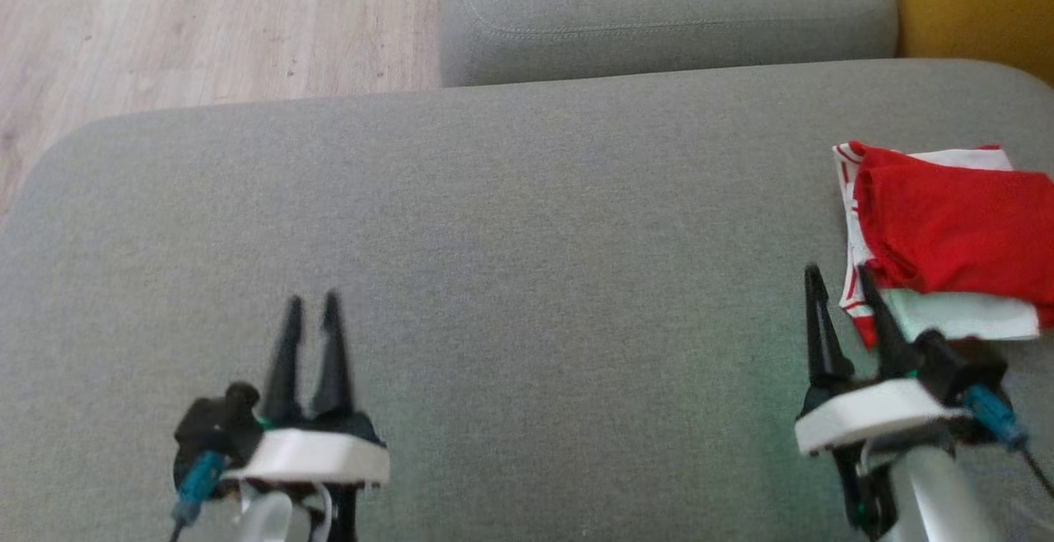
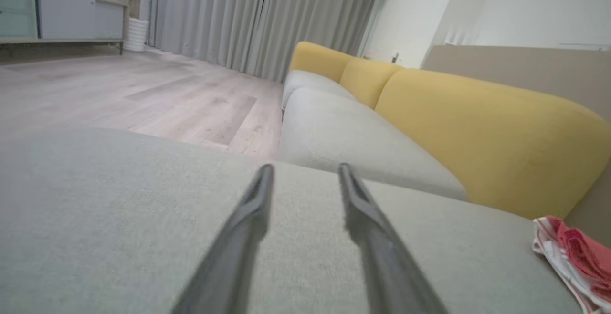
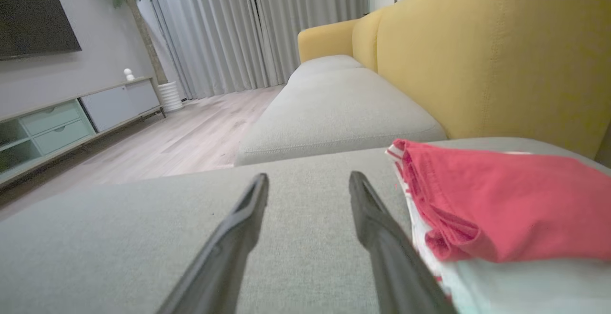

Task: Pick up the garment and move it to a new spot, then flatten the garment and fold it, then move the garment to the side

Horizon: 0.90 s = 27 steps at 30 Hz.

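Left hand [image 1: 312,301]: low at lower left of head view, fingers [image 1: 286,361] pointing forward, narrowly parted, nothing between. Right hand [image 1: 837,274]: lower right, fingers leaning slightly left, parted a little wider, empty. Pale right forearm [image 1: 930,484] below.

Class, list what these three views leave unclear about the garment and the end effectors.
Head view: the garment runs off the right edge.
All views: lower layers mostly hidden under the red fold.
Head view: right end effector finger overlaps the cloth; contact unclear.
Head view: left end effector blurred by motion.
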Available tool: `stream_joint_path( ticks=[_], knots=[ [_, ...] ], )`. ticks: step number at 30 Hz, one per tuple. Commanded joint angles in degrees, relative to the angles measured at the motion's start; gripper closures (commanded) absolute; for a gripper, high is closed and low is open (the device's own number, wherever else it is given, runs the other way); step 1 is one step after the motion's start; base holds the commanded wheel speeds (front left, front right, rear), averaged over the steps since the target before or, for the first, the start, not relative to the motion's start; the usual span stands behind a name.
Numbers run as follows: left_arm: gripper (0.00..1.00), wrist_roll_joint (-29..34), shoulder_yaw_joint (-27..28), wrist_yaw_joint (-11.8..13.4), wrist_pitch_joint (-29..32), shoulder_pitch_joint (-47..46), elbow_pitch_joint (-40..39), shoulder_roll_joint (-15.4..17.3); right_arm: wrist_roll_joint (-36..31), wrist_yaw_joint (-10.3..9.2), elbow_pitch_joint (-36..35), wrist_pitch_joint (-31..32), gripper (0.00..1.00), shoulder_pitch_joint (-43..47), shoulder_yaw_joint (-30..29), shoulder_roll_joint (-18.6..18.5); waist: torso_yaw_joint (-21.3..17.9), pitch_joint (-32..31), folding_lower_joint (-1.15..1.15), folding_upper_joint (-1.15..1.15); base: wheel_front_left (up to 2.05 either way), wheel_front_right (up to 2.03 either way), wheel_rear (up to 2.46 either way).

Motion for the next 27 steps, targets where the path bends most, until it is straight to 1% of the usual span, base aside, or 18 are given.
stream_joint_path(
  ticks=[1,5,27],
  knots=[
    [1.00,0.00,-0.05,0.00,0.00,0.41,0.83,-0.02,0.00,0.00,0.88,0.00,1.00,0.42,0.02,0.04,0.00,0.00,0.00,0.00,0.00,0.00,0.00],
    [1.00,-1.84,0.40,-0.17,0.58,0.80,1.41,-0.04,2.10,0.00,1.51,0.72,1.00,0.67,-0.33,0.07,-0.04,-0.01,0.00,0.00,0.00,0.00,0.00],
    [1.00,-13.45,3.34,-1.26,4.13,0.68,0.62,0.05,15.95,-0.01,-0.29,4.04,1.00,0.91,-1.39,0.04,-0.27,-0.08,0.00,0.00,0.00,0.00,0.00]
  ],
)
